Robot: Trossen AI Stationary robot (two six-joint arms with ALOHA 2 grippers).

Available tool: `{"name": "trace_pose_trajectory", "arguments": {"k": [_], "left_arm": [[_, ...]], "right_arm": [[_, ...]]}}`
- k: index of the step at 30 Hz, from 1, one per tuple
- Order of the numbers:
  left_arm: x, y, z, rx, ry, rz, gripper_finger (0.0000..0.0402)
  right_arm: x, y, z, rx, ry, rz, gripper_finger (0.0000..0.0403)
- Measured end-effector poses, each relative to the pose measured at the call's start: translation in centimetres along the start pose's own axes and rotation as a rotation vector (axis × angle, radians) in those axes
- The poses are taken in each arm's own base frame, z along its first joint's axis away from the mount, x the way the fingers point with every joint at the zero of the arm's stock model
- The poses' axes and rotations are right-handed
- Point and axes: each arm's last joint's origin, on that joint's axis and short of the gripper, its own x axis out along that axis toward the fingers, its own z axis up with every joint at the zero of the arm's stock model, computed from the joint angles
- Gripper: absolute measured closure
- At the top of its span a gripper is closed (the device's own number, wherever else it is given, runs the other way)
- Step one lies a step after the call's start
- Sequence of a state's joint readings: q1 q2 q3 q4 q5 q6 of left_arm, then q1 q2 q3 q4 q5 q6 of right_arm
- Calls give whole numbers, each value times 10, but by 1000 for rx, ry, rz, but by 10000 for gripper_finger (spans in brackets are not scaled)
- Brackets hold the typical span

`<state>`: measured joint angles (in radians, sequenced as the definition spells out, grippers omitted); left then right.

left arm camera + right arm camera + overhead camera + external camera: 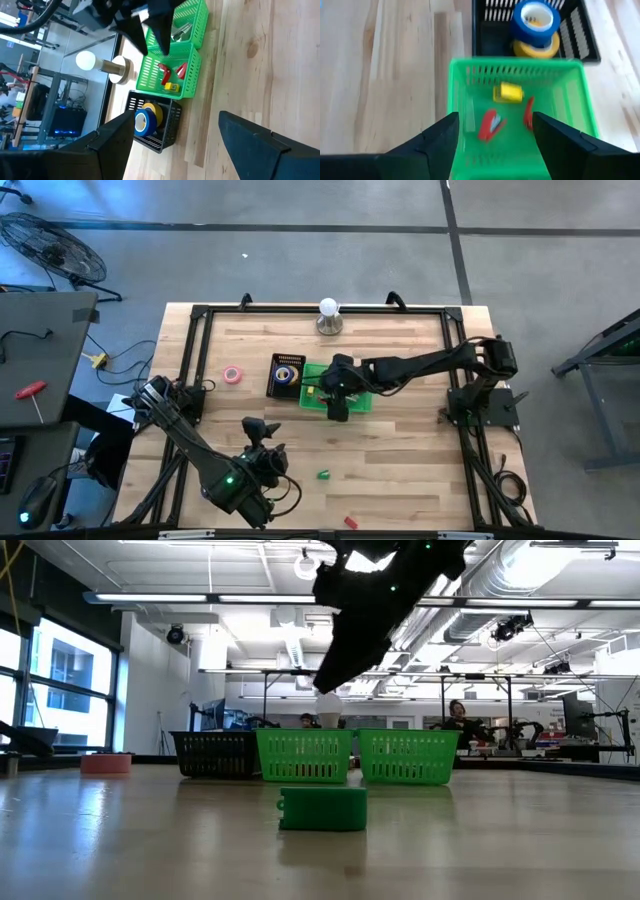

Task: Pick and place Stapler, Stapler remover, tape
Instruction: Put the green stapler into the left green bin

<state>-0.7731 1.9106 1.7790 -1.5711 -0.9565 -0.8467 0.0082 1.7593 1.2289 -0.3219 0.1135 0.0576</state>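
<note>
- Tape: a blue ring-shaped tape roll (534, 18) sits on a yellow tape roll (536, 47) inside the black slotted plastic basket (482, 30), to the left of the right gripper (495, 131).
- A pink tape roll (232, 374) lies alone on the table, left of the black basket and well apart from both grippers.
- The right gripper hangs over the green slotted plastic basket (465, 80); below it lie two small red staple removers (490, 125) and a yellow block-shaped piece (506, 92).
- A second green basket (192, 15) stands against the first.
- A small green stapler-like block (324, 474) lies on the near boards, right of the left gripper (262, 430); a small red piece (350, 522) lies at the near edge.
- Surface: light wooden plank table (400, 470) in a black frame, with a white bulb lamp on a round metal base (329, 315) at the far edge.
- Room: grey floor, a floor fan (55, 250) far left; the low view shows an open workshop with people seated at distant desks.
- Right gripper: fingers apart, holding nothing.
- Left gripper: near-left part of the table, fingers spread wide, empty, pointed toward the baskets.
</note>
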Motion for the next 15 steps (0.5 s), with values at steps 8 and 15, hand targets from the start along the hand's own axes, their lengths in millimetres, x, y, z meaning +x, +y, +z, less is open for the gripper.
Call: {"name": "trace_pose_trajectory", "arguments": {"k": [8,15], "left_arm": [[0,0,0,0,-3,3,122],[0,0,1,-3,-30,22,122]], "right_arm": [[-52,19,-9,31,106,1,173],[-117,55,-24,111,152,78,188]]}}
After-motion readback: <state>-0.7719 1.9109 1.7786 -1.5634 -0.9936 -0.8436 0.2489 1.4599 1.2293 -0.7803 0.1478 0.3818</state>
